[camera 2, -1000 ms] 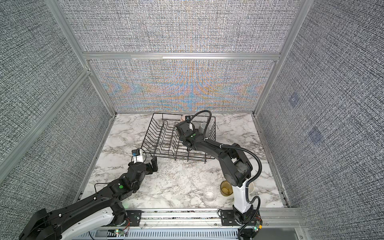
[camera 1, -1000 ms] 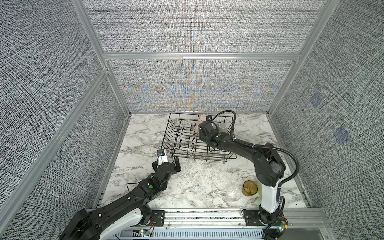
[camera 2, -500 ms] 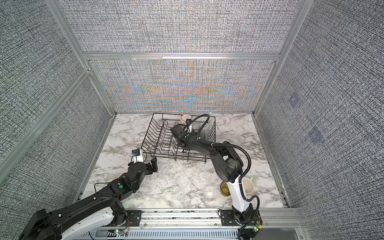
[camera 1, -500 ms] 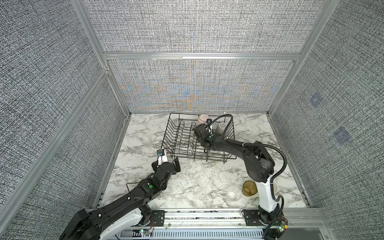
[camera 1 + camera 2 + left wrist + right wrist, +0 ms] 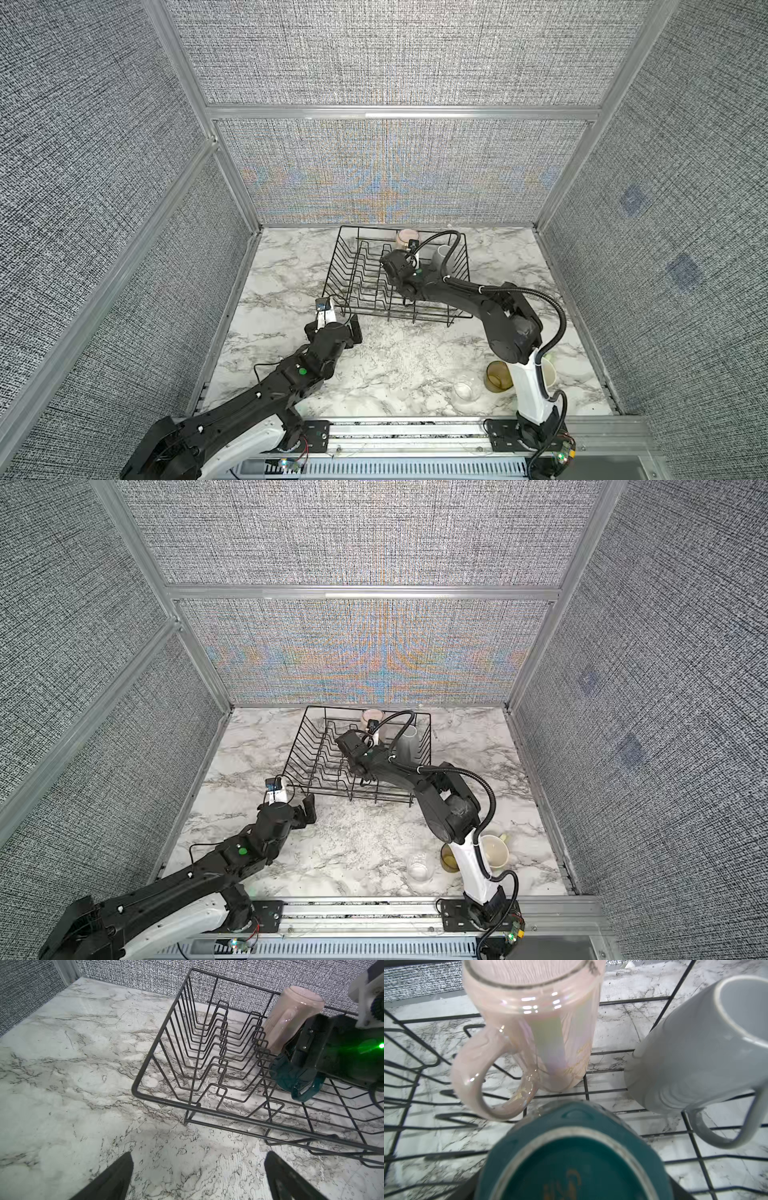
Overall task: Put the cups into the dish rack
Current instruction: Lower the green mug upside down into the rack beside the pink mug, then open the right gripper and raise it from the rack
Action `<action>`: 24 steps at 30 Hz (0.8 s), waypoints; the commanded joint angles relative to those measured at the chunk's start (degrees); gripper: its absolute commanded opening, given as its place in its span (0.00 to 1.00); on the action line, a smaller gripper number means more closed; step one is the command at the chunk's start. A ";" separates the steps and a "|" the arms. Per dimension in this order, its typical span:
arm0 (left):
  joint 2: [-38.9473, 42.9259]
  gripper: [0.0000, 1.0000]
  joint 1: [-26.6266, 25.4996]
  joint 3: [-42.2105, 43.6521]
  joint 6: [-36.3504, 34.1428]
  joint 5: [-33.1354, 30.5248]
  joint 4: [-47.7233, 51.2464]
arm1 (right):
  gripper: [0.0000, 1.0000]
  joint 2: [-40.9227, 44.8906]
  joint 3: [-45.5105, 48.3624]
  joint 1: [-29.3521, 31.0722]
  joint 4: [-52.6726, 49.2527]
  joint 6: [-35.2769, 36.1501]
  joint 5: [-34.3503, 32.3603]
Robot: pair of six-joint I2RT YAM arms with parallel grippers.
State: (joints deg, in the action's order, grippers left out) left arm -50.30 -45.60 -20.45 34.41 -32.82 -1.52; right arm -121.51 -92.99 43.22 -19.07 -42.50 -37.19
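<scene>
Inside the black wire dish rack my right gripper straddles the upside-down dark teal mug. Whether its jaws still press on the mug is unclear. A pale pink mug and a grey mug stand behind it in the rack. An amber glass, a clear glass and a pale yellow-green cup stand at the front right. My left gripper hangs open and empty before the rack's near left corner.
The rack's upright dividers fill its left half. Grey fabric walls close in the marble table on three sides, and a metal rail runs along the front. The right arm's white base stands right beside the three front cups.
My right gripper has shifted a little to the left inside the rack with the teal mug, and its elbow has swung inward. The left arm has stayed still.
</scene>
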 commanded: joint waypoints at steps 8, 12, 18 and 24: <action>1.52 0.99 0.04 1.03 -0.43 0.12 -0.13 | 0.91 4.92 2.92 0.20 2.32 -1.72 4.11; 1.44 0.99 0.15 1.02 -0.56 0.47 0.29 | 0.94 7.64 3.54 0.20 1.34 0.14 4.90; 2.01 0.98 0.17 1.33 -0.75 0.77 0.10 | 0.95 16.08 8.64 0.04 0.99 4.50 8.92; 3.49 0.98 0.16 2.21 -0.81 0.87 -0.40 | 0.96 26.64 14.43 -0.45 -3.31 14.25 17.16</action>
State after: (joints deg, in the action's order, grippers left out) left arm -47.35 -45.56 -18.76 34.04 -32.38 -1.48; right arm -98.28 -80.29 43.05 -19.42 -35.29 -25.34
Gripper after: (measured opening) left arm 0.984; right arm 0.956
